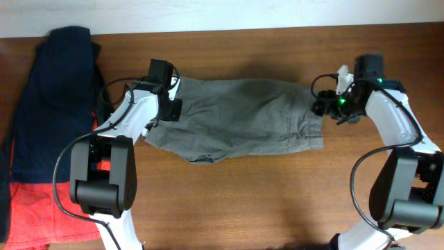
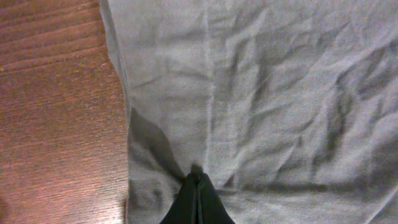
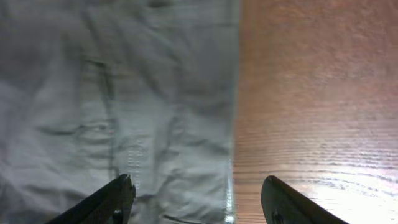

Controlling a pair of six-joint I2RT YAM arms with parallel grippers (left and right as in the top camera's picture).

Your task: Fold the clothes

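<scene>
The grey-khaki shorts [image 1: 236, 118] lie spread flat and wrinkled across the middle of the wooden table. My left gripper [image 1: 170, 105] is at their left end. In the left wrist view its fingers [image 2: 198, 179] are pressed together on a pinch of the grey fabric [image 2: 280, 93], with a crease running to the tips. My right gripper [image 1: 321, 107] is at the right end. In the right wrist view it [image 3: 196, 186] is open, with one finger over the cloth [image 3: 124, 81], the other over bare wood, and the hem between them.
A dark navy garment [image 1: 52, 104] lies at the far left, with an orange-red garment [image 1: 31, 208] below it at the left front. Bare wooden table [image 1: 277, 201] shows in front of the shorts. The far table edge runs just behind them.
</scene>
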